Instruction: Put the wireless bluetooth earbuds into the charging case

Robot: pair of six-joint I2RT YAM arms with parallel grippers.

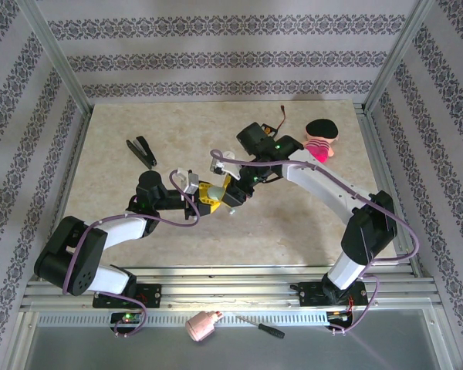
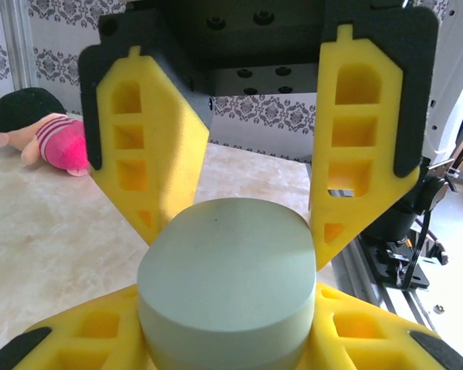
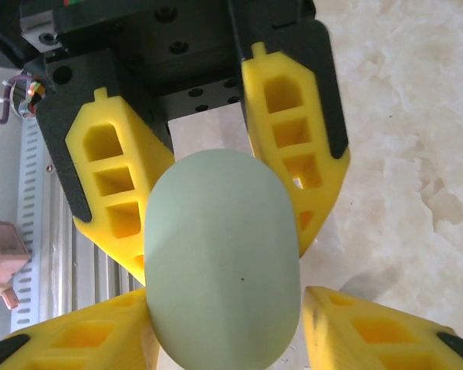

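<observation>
The charging case [image 2: 228,270] is a smooth mint-green oval shell, held above the table where both arms meet. My left gripper [image 2: 228,327] is shut on it, its yellow fingers [image 2: 69,339] pressed against both sides. My right gripper [image 3: 228,331] is open around the same case [image 3: 224,262]. One of its fingers [image 3: 69,339] lies against the shell and the other [image 3: 386,335] stands apart with a gap. From the top, the left gripper [image 1: 208,197] and right gripper [image 1: 235,190] face each other at mid-table. An earbud is in view on the table, just in front of the grippers.
A plush doll [image 1: 321,139] in pink with black hair lies at the back right, also seen from the left wrist [image 2: 42,135]. A black stapler lies at the back left. A pink object [image 1: 203,327] and a screwdriver [image 1: 261,327] rest in front of the arm bases.
</observation>
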